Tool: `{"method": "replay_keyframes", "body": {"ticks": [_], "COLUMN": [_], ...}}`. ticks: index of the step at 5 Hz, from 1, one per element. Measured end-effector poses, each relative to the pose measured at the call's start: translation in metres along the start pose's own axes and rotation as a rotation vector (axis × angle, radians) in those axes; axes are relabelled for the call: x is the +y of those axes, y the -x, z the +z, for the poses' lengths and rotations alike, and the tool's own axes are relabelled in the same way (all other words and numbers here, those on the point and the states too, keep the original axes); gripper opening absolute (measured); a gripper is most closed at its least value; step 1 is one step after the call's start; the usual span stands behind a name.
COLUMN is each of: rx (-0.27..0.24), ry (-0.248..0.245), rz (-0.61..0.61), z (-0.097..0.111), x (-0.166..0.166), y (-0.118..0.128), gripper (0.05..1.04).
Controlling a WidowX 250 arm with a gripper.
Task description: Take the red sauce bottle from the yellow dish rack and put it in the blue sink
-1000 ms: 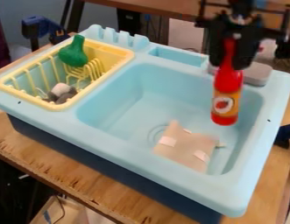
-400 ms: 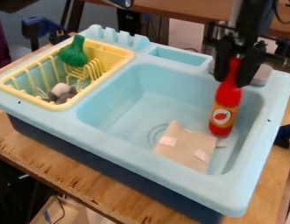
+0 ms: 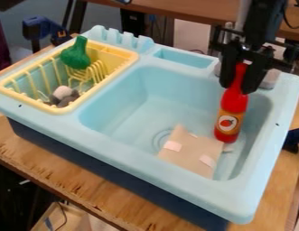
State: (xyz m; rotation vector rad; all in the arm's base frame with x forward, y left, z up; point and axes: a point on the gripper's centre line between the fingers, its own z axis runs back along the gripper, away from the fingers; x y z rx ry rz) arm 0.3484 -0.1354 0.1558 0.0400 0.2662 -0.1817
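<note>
Bare plywood (image 3: 85, 185) carries a light-blue toy sink (image 3: 133, 106) with a dark lower body, and behind it we see another wooden surface (image 3: 154, 10) and a blue clamp (image 3: 39, 28). Over the right part of the basin hangs the gripper (image 3: 238, 88), the only one at work, closed on the neck of a red toy ketchup bottle (image 3: 229, 121), with one finger on each side.

What matters most to us is how the bottle lies from the gripper: almost straight below it, cap end up between the fingers and base down in the basin. Its long axis runs close to upright, in line with the hanging fingers, with the base a little to the left of the neck as we look. We cannot tell whether that base touches the basin floor.

Below and to the left of the gripper, just beside the bottle's base, we find a beige cloth (image 3: 190, 151) with pale patches, flat on the basin floor. Well apart, off to the gripper's left, a yellow dish rack (image 3: 124, 50) holds a green toy gourd (image 3: 75, 54) and a small white-and-brown object (image 3: 63, 94) that we cannot identify.
</note>
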Motion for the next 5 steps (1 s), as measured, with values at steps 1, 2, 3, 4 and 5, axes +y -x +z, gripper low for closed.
{"method": "replay_keyframes", "body": {"ticks": [1, 2, 3, 4, 5], "rx": [-0.008, -0.019, -0.144, -0.214, -0.206], "ry": [-0.002, -0.021, -0.022, -0.055, -0.077], "rz": [-0.019, 0.003, 0.049, 0.092, 0.106], "z": [-0.002, 0.003, 0.041, 0.058, 0.057], "x": [-0.007, -0.007, -0.001, 0.001, 0.010], "y": [0.000, 0.003, 0.022, 0.054, 0.091], "gripper": [0.718, 0.976, 1.003, 1.000, 1.000]}}
